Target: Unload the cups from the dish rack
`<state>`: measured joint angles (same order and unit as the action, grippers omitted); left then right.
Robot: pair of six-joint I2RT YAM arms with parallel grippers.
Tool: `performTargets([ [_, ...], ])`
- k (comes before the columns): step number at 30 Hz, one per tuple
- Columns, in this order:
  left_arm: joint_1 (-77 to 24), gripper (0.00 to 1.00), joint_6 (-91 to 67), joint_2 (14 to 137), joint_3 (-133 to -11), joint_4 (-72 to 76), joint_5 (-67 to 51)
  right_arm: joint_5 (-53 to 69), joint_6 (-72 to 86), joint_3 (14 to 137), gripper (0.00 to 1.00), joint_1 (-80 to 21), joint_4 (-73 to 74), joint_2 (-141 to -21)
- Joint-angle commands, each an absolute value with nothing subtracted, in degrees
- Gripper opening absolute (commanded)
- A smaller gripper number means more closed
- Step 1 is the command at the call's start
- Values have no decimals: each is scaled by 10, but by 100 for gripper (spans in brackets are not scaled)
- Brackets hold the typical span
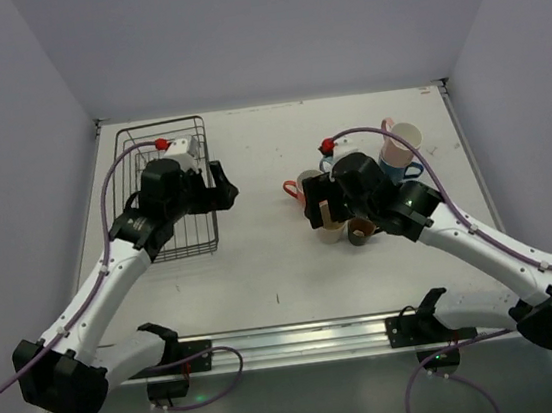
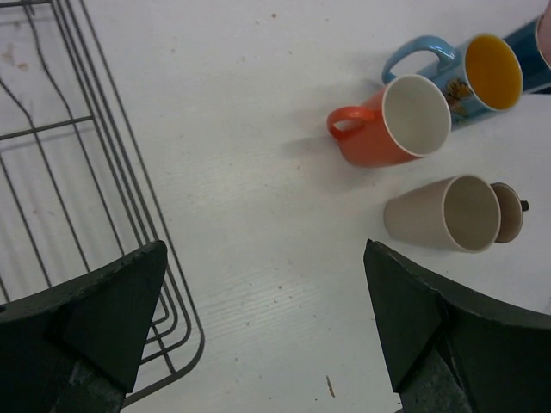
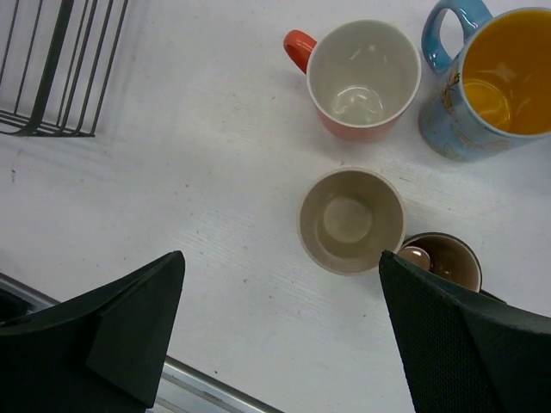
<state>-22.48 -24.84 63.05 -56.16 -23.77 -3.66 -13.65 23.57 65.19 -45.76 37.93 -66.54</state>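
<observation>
The black wire dish rack (image 1: 169, 194) stands at the back left; no cup shows in its visible part. It also shows in the left wrist view (image 2: 86, 172) and the right wrist view (image 3: 60, 69). The cups stand grouped at the right: an orange-red cup (image 3: 357, 82), a light blue cup with a yellow inside (image 3: 499, 82), a cream cup (image 3: 350, 221), a dark brown cup (image 3: 443, 261), and a pink cup (image 1: 401, 139) and a blue cup (image 1: 408, 170) behind. My left gripper (image 2: 267, 318) is open and empty at the rack's right edge. My right gripper (image 3: 280, 335) is open and empty above the cream cup.
The cups also show in the left wrist view: orange-red (image 2: 379, 138), light blue (image 2: 478, 73), cream (image 2: 439, 215). A metal rail (image 1: 293, 340) runs along the table's near edge. White walls close the table at the back and both sides.
</observation>
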Motion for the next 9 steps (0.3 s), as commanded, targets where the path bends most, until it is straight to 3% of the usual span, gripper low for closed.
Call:
performTargets([
  [1, -275, 100, -245, 642, -586, -202, -20, -118, 232, 607, 97, -460, 334, -640],
  [9, -397, 100, -259, 675, -566, -158, 37, -121, 264, 515, 99, -460, 306, -587],
])
